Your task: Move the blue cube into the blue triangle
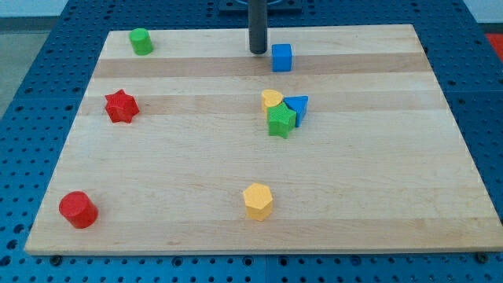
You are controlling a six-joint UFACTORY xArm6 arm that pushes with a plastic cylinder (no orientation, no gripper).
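Note:
The blue cube (pixel 281 57) sits near the view's top, right of centre, on the wooden board (pixel 157 189). The blue triangle (pixel 299 107) lies below it, touching a green star-shaped block (pixel 280 121) and a yellow heart-shaped block (pixel 272 99) on its left. My tip (pixel 258 51) rests on the board just left of the blue cube, slightly above its level, with a small gap between them.
A green cylinder (pixel 141 41) stands at the top left. A red star (pixel 121 106) lies at the left. A red cylinder (pixel 78 209) stands at the bottom left. A yellow hexagon (pixel 258 201) sits at the bottom centre.

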